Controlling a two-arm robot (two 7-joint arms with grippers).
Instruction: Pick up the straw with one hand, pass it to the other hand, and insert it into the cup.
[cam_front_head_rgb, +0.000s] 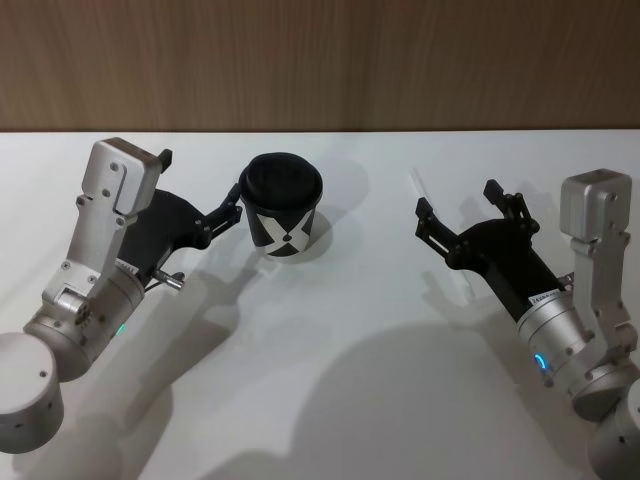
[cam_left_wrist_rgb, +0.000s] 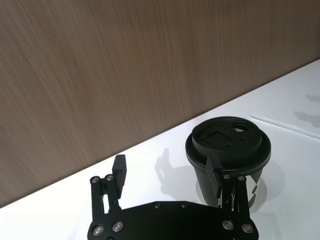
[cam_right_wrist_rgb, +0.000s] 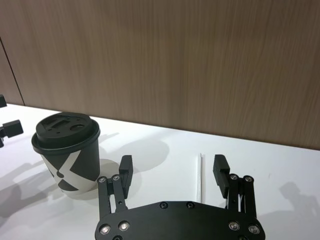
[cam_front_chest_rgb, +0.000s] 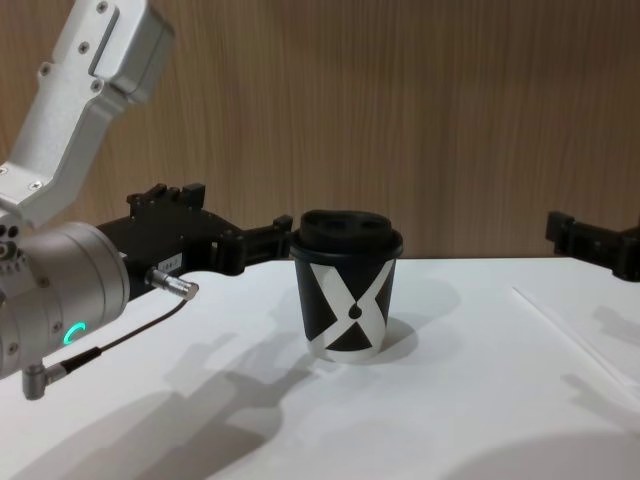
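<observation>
So the cup (cam_front_head_rgb: 282, 205), black with the white X and a domed lid, stands upright on the white table (cam_front_head_rgb: 330, 380), upper middle of the head view and a bit left of centre. The left gripper (cam_front_head_rgb: 198, 185) comes in from the lower left with its fingers spread wide. One fingertip (cam_front_head_rgb: 232, 212) sits right at the cup's left side, level with the lid rim. Hard to say whether it actually touches. The cup isn't between the fingers, it's just past that one tip. In the chest view the same arm takes up the left side, with a green ring (cam_front_chest_rgb: 68, 333) glowing on its silver wrist and a thin cable (cam_front_chest_rgb: 120, 340) hanging under it.

The straw (cam_right_wrist_rgb: 200, 175) lies flat on the table, right of centre in the head view and well apart from the cup. It's a thin white stick pointing toward the wood wall (cam_front_head_rgb: 320, 60). The right gripper (cam_front_head_rgb: 455, 205) reaches in from the lower right, fingers also wide apart and holding nothing. In the right wrist view the straw lines up in the gap between them, closer to one finger.
</observation>
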